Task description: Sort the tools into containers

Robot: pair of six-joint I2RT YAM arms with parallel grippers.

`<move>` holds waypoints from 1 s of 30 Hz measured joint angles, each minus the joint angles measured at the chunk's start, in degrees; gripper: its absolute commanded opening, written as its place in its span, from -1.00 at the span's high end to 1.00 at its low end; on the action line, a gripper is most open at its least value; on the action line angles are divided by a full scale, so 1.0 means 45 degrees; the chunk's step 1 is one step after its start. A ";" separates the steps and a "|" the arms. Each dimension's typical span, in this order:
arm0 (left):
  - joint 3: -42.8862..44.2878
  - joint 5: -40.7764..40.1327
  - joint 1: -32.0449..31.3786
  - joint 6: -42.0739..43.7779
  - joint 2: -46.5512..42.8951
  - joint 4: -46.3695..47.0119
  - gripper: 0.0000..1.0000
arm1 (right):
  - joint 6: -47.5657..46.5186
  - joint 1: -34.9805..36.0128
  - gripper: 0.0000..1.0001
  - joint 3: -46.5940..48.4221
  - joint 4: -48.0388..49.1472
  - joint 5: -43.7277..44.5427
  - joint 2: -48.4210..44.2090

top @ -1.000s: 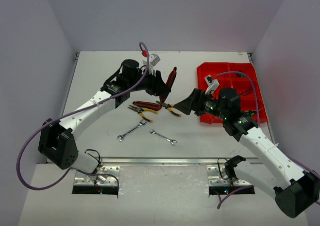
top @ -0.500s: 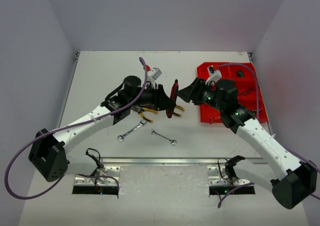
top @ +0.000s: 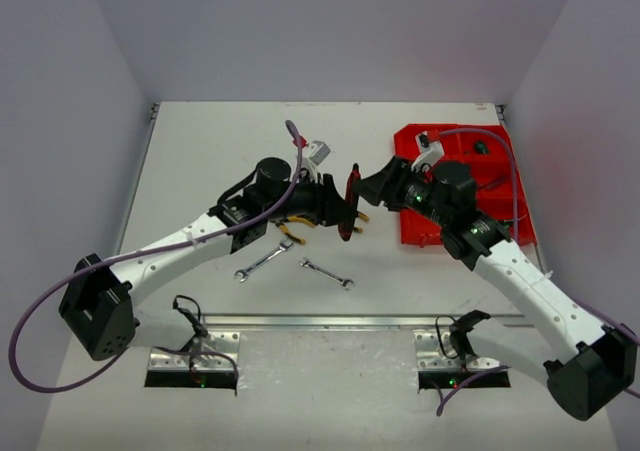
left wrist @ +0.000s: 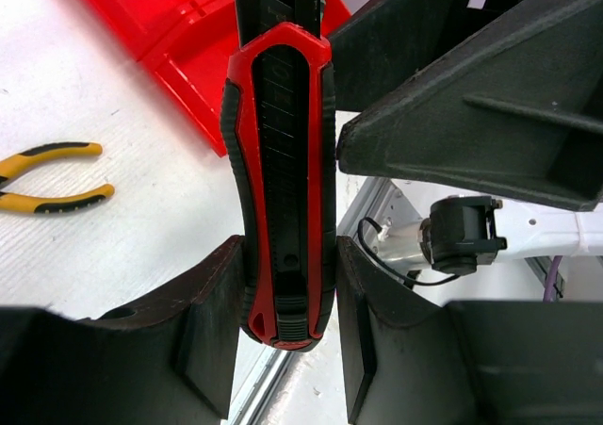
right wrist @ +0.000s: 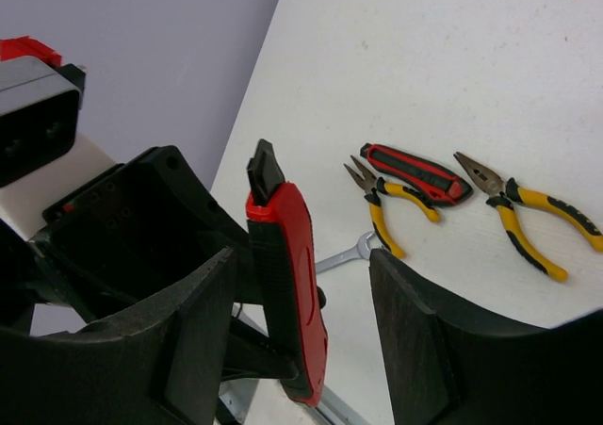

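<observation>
Reading from the left edge of the desk (top: 200, 151), most of the sorting looks undone to us. A wrench (top: 263, 261) and a second wrench (top: 328, 273) lie toward the near edge. Past them, near the middle, the right wrist view shows two yellow-handled pliers (right wrist: 391, 213) with a second knife (right wrist: 416, 172) between them. None of these is in a compartment yet.

The left claw (top: 340, 206) is clamped on a knife (left wrist: 283, 180), which it holds upright in the air over the middle of the desk, just off the tray's left side. The knife has a red shell with black grip panels along both flanks, a ridged black strip down its face and a black nose pointing up. The grip sits at its lower end.

The right claw (top: 372, 186) stands wide, one finger on each side of the knife, and touches neither flank as far as we can see. We judge this to be a handover about to happen, with the tray drop to follow.

The red tray (top: 405, 143) sits in the far right corner. A few dark items lie in its far compartments, too small for us to name.
</observation>
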 measured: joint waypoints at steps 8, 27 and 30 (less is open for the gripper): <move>0.0019 0.0495 -0.0043 0.0007 0.0492 0.0127 1.00 | -0.0092 0.0006 0.30 0.0093 0.0043 -0.0127 0.0637; 0.0861 -0.2503 -0.0062 0.1655 0.0062 -0.2941 -1.00 | -0.0360 -0.1277 1.00 0.0762 -0.0430 -0.1403 0.2577; 0.1015 -0.5212 -0.0062 0.1747 -0.1094 -0.4848 -1.00 | -0.0381 -0.3221 1.00 0.1172 -0.0846 -0.0575 0.2780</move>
